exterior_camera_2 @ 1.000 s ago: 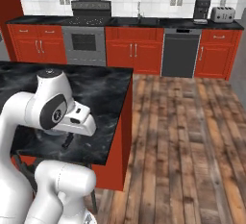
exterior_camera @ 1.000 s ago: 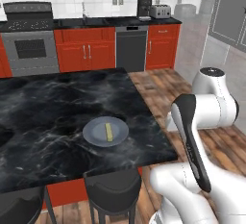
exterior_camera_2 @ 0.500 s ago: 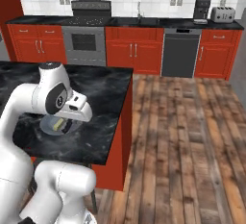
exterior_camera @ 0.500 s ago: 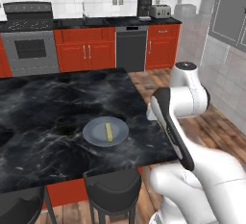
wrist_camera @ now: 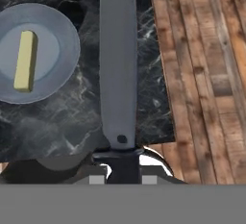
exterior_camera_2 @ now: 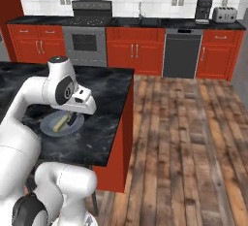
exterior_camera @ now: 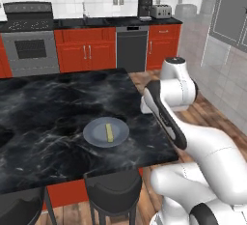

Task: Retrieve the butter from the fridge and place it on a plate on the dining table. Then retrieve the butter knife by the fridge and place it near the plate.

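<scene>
On the black marble dining table (exterior_camera: 48,103) lies the grey-blue plate (exterior_camera: 94,133), and the pale-yellow butter (exterior_camera: 109,132) rests across its middle. My gripper (wrist_camera: 122,163) is shut on the butter knife (wrist_camera: 117,64) by its handle end. The long grey blade points away from the hand, over the table's right edge (wrist_camera: 149,74) and beside the plate (wrist_camera: 53,64) with the butter (wrist_camera: 25,60). From the right base view my hand (exterior_camera_2: 80,104) hovers high to the right of the plate (exterior_camera_2: 48,128). The fridge is out of view.
Two dark round stools (exterior_camera: 113,190) (exterior_camera: 19,209) stand at the table's near edge. Wooden floor (exterior_camera_2: 193,137) stretches to the right of the table. Red cabinets, a stove (exterior_camera_2: 87,40) and a dishwasher (exterior_camera_2: 181,53) line the back wall.
The arm has swung in toward the table, carrying the hand with the knife closer to the plate's right side. Plate and butter lie as before.
</scene>
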